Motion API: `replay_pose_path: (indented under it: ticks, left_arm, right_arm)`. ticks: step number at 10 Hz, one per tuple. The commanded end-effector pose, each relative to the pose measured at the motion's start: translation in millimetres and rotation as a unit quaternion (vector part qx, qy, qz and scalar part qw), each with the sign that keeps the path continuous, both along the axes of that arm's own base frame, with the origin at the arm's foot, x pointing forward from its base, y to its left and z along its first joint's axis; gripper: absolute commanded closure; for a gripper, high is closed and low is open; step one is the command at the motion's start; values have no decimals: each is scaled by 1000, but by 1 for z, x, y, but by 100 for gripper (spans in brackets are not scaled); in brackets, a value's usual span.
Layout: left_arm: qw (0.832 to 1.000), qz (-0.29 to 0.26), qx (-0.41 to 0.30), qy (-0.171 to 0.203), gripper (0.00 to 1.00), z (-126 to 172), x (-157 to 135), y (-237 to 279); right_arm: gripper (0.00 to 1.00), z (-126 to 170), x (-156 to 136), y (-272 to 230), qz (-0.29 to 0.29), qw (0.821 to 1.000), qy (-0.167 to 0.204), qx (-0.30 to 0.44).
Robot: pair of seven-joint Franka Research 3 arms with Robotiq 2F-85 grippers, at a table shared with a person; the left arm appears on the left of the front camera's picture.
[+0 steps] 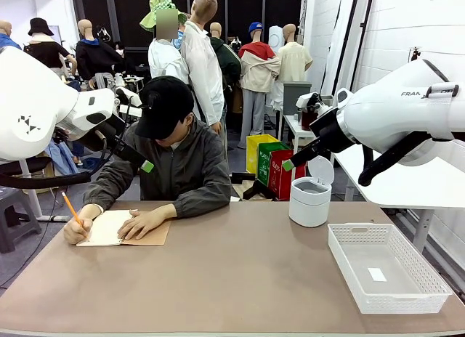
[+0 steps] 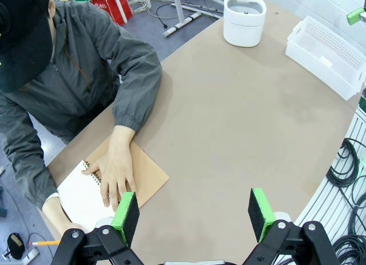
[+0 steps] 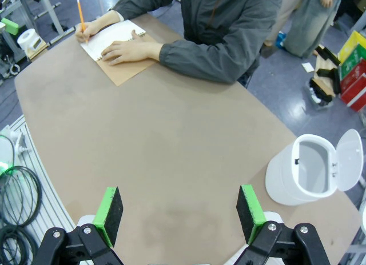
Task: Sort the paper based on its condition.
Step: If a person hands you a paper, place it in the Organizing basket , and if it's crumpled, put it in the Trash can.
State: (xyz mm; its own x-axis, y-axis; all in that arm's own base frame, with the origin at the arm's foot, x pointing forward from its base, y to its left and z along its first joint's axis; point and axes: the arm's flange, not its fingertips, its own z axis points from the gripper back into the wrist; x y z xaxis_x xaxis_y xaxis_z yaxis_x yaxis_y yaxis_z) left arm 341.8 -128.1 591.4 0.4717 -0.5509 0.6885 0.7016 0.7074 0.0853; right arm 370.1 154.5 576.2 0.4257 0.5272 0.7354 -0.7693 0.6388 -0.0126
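While bin stands open, basket holds slip.

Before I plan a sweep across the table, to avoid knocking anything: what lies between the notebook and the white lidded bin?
Nothing; bare brown tabletop runs from the notebook to the bin, as the right wrist view shows.

Beyond my right gripper I see grey floor and coloured bins; a white wall stands farther off.
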Motion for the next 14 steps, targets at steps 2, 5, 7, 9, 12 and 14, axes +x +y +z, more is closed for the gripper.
replay_pose_path:
  ticks: [2, 5, 7, 9, 12, 14]
  left_arm:
    - [1000, -1, 0, 3, 0, 2, 1, 1]
    - [1000, -1, 0, 3, 0, 2, 1, 1]
    - [1000, -1, 0, 3, 0, 2, 1, 1]
    - [1000, -1, 0, 3, 0, 2, 1, 1]
    - [1000, -1, 0, 3, 0, 2, 1, 1]
    - [1000, -1, 0, 3, 0, 2, 1, 1]
  right_arm:
    - [0, 0, 0, 0, 2, 1000, 1, 2]
    - [0, 0, 0, 0, 2, 1000, 1, 2]
    - [0, 0, 0, 0, 2, 1000, 1, 2]
    - [0, 0, 0, 0, 2, 1000, 1, 2]
    - [0, 0, 0, 0, 2, 1000, 1, 2]
    - [0, 0, 0, 0, 2, 1000, 1, 2]
